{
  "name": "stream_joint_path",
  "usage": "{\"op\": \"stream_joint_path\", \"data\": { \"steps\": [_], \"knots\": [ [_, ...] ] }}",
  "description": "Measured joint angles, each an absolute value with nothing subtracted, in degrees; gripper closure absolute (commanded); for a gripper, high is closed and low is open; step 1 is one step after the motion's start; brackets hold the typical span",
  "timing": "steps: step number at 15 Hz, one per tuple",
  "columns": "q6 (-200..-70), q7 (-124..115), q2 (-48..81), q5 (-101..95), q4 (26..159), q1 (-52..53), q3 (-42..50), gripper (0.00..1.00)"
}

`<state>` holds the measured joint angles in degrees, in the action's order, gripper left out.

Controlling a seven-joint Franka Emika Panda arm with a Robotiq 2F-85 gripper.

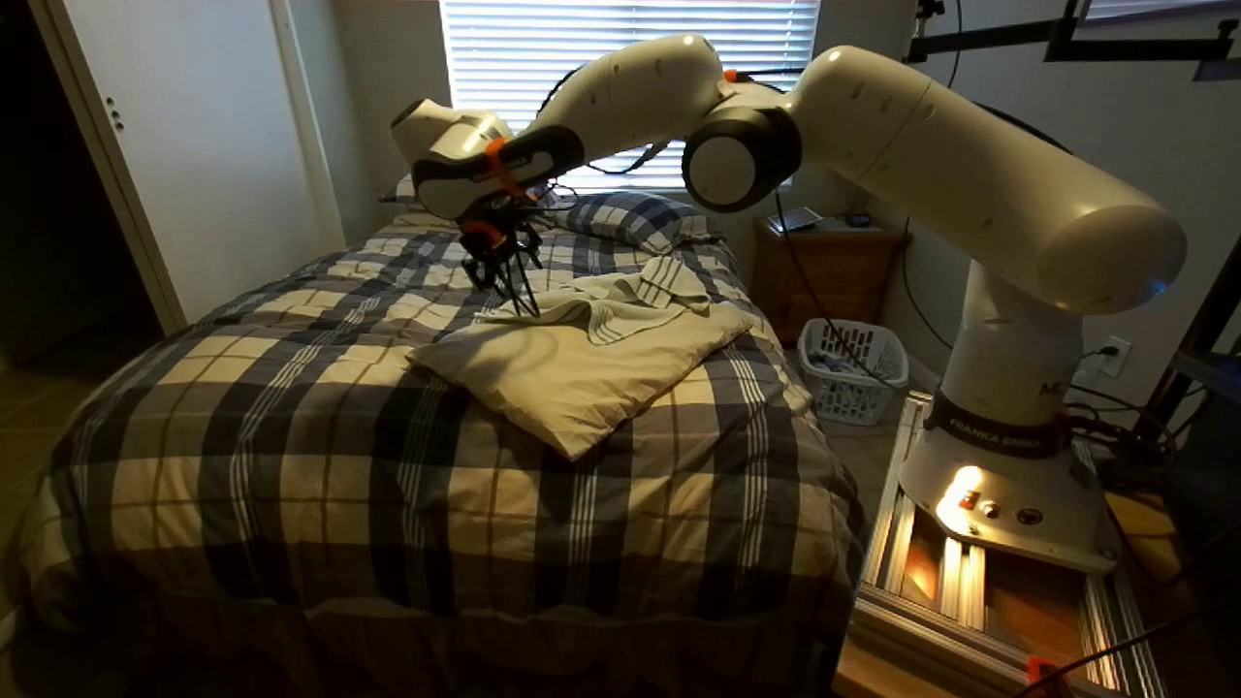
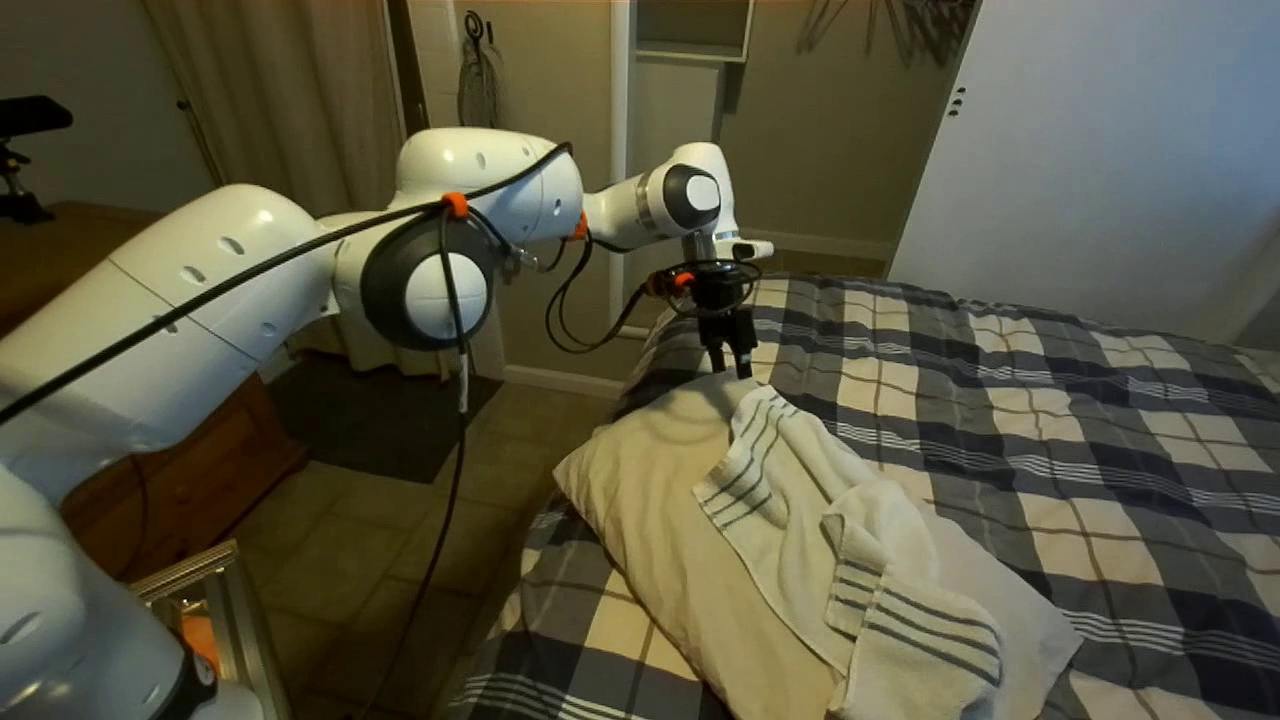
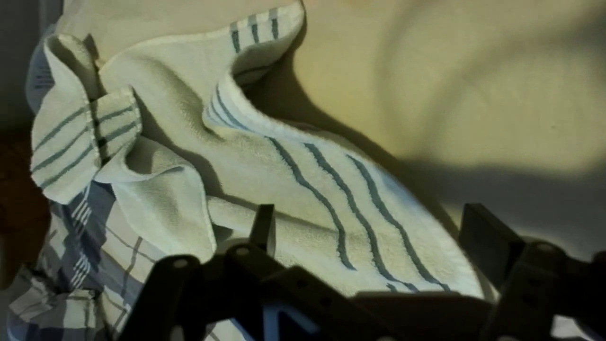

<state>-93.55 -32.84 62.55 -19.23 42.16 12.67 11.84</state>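
1. Closest to the cloth is the gripper [image 3: 369, 225], pointing downward with its two fingers spread wide apart and nothing held between them. From here I can't tell whether either tip touches anything.
2. Under it the striped terry towel [image 3: 246, 161] lies rumpled on the bed. In the wrist view one finger overlaps the cloth, while the other stands past its curved edge. I'd call the step in hand lining up on that striped end.
3. A hold there would, I think, call for a gentle drop, then drawing the fingers together on towel alone.
4. The cream pillow [image 2: 640, 480] beneath the towel rests slantwise on the plaid comforter [image 1: 320, 494]; its softness could let the cloth sink away.
5. Beyond the bed are a white laundry basket [image 1: 853, 399], a wooden nightstand [image 1: 824, 276] and window blinds [image 1: 543, 58].
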Motion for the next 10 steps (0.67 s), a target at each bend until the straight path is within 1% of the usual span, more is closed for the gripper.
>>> {"op": "stream_joint_path", "data": {
  "steps": [6,10],
  "knots": [
    [-92.01,-32.55,61.40,-22.44,50.27,14.19,14.66,0.00],
    [-91.82,-30.64,58.10,-22.94,58.31,14.45,14.96,0.00]
  ]
}}
